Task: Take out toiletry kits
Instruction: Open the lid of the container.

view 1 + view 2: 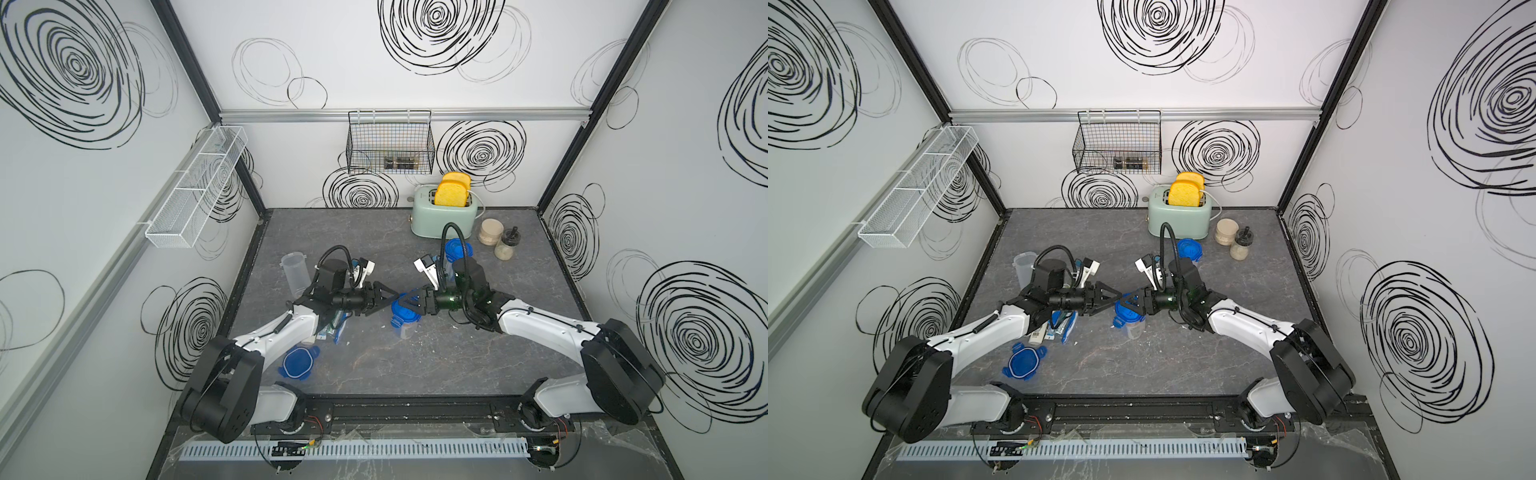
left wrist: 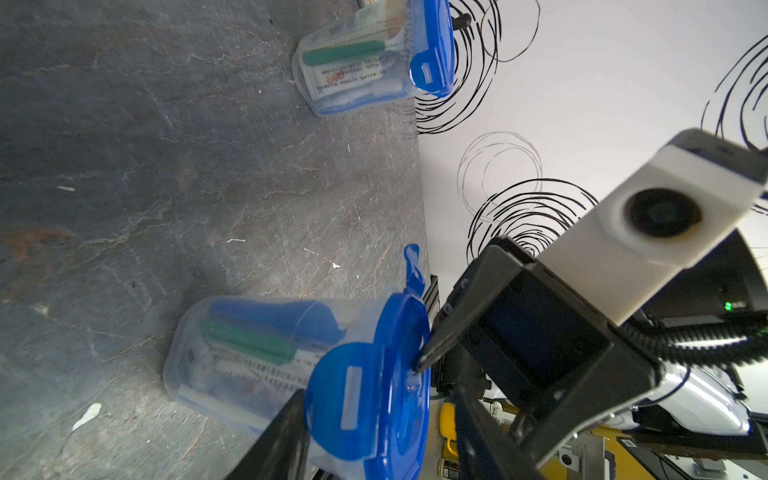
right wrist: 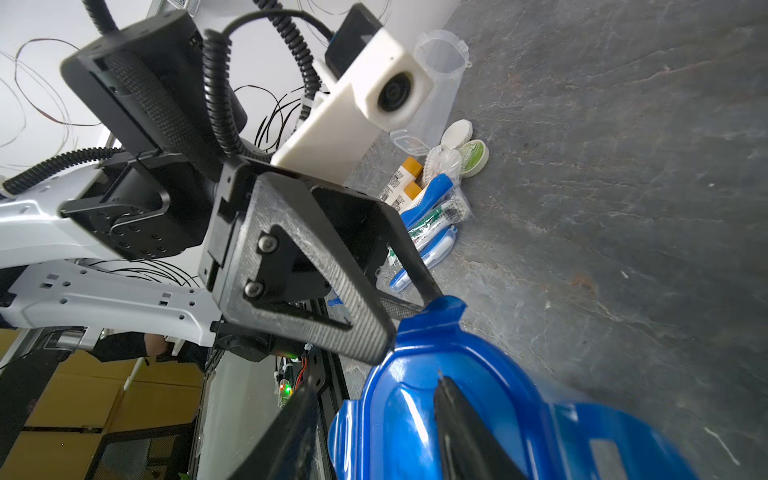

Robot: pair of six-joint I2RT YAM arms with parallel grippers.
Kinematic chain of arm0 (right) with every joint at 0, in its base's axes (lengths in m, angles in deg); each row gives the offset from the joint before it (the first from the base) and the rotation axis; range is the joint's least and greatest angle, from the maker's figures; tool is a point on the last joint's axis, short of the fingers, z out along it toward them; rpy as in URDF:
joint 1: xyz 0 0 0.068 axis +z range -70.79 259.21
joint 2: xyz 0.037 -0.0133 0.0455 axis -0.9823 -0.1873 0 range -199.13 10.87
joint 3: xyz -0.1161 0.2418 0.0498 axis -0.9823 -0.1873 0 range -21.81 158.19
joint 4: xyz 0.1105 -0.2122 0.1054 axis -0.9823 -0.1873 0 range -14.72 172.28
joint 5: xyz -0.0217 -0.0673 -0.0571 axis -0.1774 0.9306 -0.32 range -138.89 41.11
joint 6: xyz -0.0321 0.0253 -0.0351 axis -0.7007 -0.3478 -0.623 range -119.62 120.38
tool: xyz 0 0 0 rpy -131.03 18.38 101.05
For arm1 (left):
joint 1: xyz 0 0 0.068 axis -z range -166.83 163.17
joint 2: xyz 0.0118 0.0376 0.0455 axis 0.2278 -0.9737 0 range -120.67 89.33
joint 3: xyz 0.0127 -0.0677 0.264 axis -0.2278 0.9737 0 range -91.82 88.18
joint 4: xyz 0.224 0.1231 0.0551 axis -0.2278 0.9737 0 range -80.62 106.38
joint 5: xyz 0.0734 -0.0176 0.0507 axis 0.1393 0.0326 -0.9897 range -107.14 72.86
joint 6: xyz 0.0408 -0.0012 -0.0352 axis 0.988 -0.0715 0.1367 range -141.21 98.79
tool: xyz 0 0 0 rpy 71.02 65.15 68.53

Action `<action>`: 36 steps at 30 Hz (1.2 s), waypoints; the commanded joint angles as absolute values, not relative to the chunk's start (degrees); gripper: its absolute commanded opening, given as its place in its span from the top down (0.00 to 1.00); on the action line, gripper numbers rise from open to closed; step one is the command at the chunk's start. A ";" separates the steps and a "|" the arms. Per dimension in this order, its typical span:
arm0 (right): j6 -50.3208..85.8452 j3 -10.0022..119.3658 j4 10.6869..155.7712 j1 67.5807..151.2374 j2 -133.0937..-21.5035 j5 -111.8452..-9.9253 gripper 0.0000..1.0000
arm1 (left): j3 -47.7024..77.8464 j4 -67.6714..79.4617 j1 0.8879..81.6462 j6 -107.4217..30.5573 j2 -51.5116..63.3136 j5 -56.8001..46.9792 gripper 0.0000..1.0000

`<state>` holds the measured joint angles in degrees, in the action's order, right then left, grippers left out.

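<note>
Meeting over the blue lid

My left gripper stands part open, its tips touching the lid's raised clip. The right gripper straddles the lid's rim, though I can't tell if it pinches. The toiletry kit stands on end inside the upright container, mid-table, long axis base to lid.
</note>
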<state>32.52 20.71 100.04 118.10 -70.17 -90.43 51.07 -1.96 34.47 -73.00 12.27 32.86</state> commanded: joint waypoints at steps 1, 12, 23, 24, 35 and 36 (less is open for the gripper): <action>32.98 19.86 95.02 118.32 -72.21 -89.06 0.51 | 50.69 -7.83 34.98 -74.95 11.69 33.49 0.46; 31.93 19.61 93.70 118.32 -71.71 -88.95 0.52 | 52.05 -11.45 34.12 -77.54 13.00 32.39 0.60; 31.95 19.14 93.99 118.33 -71.59 -88.63 0.52 | 52.75 -13.51 34.75 -78.11 12.68 32.87 0.79; 31.93 19.15 93.97 118.33 -71.59 -88.70 0.52 | 52.84 -13.31 34.71 -77.92 12.60 32.79 0.82; 30.96 19.48 92.97 116.69 -68.28 -89.30 0.52 | 52.17 -9.32 34.79 -75.71 14.02 32.25 1.00; 30.88 19.50 92.91 116.15 -67.67 -89.69 0.52 | 51.91 -8.97 34.70 -75.57 14.33 32.35 1.00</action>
<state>32.12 20.63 98.24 117.31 -68.99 -90.05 52.93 -8.14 34.42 -76.48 12.38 31.33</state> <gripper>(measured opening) 0.478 0.073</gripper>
